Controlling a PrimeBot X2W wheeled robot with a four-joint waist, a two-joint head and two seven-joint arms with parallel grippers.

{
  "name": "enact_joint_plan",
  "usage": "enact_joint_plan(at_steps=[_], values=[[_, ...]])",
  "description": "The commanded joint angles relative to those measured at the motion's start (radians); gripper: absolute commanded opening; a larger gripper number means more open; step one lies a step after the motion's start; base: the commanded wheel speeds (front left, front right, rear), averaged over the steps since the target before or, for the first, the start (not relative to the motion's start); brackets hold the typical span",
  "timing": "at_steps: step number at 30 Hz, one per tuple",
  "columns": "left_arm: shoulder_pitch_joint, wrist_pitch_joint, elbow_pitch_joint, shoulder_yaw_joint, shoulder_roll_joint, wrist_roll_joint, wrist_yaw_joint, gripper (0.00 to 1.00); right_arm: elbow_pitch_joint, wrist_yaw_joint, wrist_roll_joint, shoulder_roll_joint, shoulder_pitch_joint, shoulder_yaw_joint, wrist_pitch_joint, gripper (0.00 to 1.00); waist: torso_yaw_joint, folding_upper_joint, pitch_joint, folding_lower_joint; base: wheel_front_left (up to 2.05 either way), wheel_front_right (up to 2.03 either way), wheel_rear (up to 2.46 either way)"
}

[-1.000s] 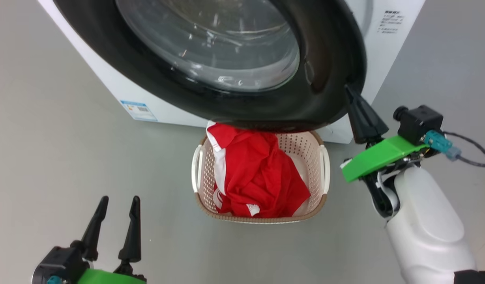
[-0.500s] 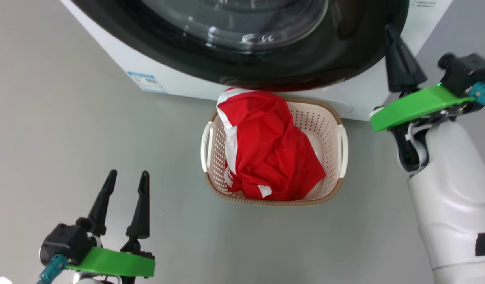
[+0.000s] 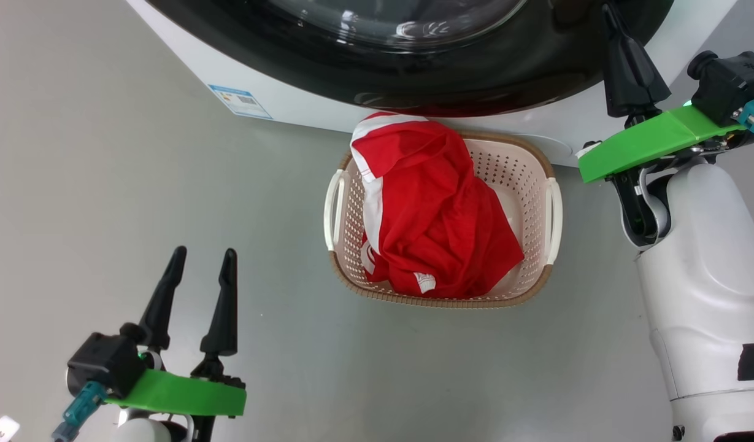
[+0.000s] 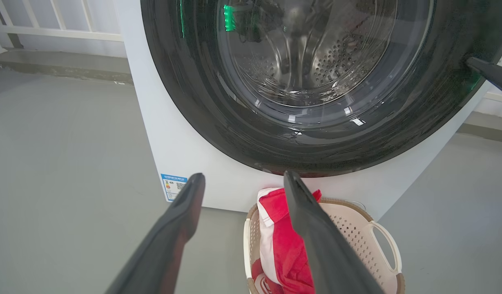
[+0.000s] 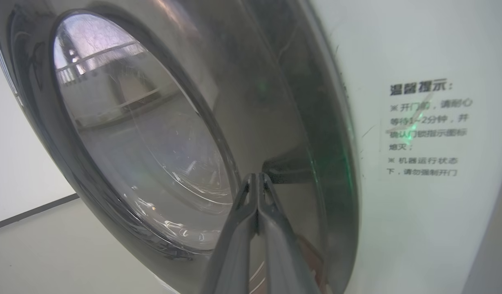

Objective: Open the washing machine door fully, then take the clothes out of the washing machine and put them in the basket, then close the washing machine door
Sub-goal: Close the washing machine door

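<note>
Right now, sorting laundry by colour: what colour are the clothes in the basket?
The clothes are bright red with white trim; clearest in head view.

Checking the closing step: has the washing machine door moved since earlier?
Yes, the washing machine door swung closer to the washing machine; more white front shows below it.

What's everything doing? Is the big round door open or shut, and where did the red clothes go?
washing machine door, flat against the washing machine, looks shut.
clothes, heaped in the basket, one end over its rim.
basket, upright, holding the clothes.
left gripper, open, empty.
right gripper, shut, tips at the door's black rim.
</note>
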Motion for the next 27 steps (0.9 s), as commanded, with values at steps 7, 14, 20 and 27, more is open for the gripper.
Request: enact_joint_plan(at_steps=[7, 14, 20, 27], values=[[-0.005, -0.009, -0.002, 0.049, 0.026, -0.003, -0.003, 1.0, -0.048, -0.012, 0.015, 0.005, 0.035, 0.054, -0.005, 0.31, -0.03, -0.0001, -0.044, 0.0, 0.0, 0.0, 0.0], [0.034, -0.009, 0.02, 0.074, 0.04, -0.001, -0.003, 1.0, -0.078, -0.012, 0.031, 0.006, 0.197, 0.097, -0.005, 1.0, -0.084, -0.0001, -0.116, 0.0, 0.0, 0.0, 0.0], [0.075, -0.009, 0.04, 0.102, 0.066, 0.001, -0.003, 1.0, -0.097, -0.012, 0.038, 0.015, 0.332, 0.105, -0.005, 1.0, -0.139, -0.0001, -0.176, 0.0, 0.0, 0.0, 0.0], [0.116, -0.009, 0.051, 0.118, 0.086, 0.004, -0.003, 1.0, -0.116, -0.012, 0.043, 0.02, 0.441, 0.087, -0.005, 1.0, -0.186, -0.0001, -0.228, 0.0, 0.0, 0.0, 0.0]])
